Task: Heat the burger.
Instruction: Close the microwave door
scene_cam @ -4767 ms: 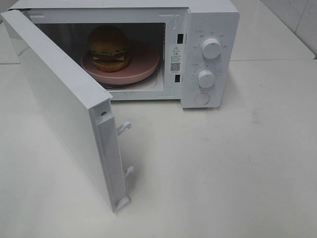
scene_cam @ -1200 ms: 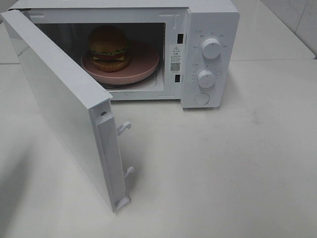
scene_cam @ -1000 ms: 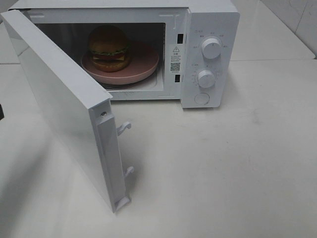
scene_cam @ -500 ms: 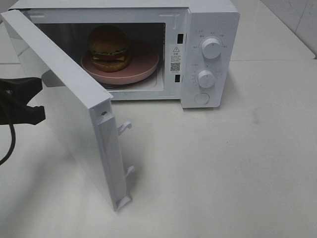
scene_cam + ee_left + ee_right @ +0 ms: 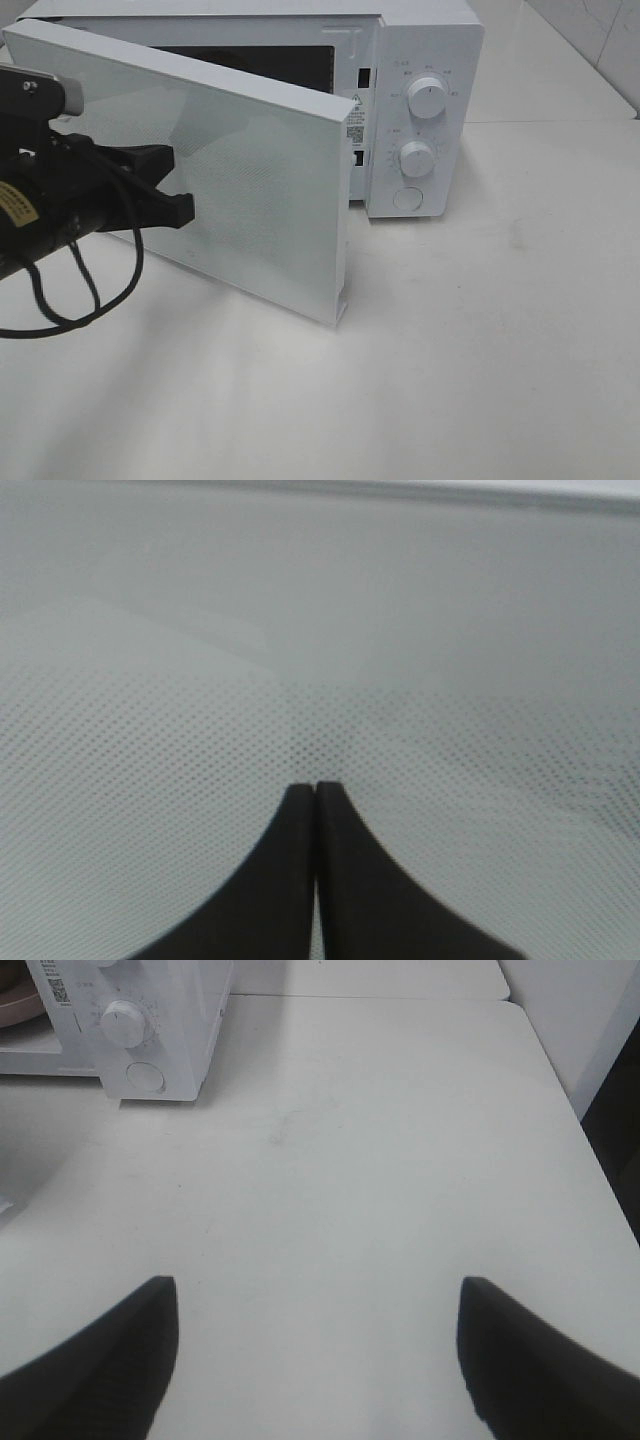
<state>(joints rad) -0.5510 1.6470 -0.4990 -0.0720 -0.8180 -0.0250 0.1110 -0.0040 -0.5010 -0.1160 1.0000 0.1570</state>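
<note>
Against front of half-closed microwave door (image 5: 250,190), at left: left end effector (image 5: 316,790) pinched shut, empty. Right end effector (image 5: 317,1290) spread wide over surface (image 5: 330,1140), right. Burger hidden, presumably inside behind door. Step: closing door. Next: push till latched, then turn knob (image 5: 416,158).

White microwave (image 5: 430,60) sits at the back of the white table (image 5: 480,350), and its door (image 5: 250,200) stands partly open, hinged on the left, free edge angled out in front of the cavity. Only a dark strip of the interior (image 5: 250,62) shows above the door's top edge. On the control panel, two round knobs are stacked, upper (image 5: 427,98) over lower (image 5: 416,158), with a round button (image 5: 407,198) beneath. A warning sticker (image 5: 354,115) peeks past the door's corner. Up close, the door panel shows a fine dotted mesh. From the right wrist view, a sliver of pink plate (image 5: 15,1000) shows inside.
</note>
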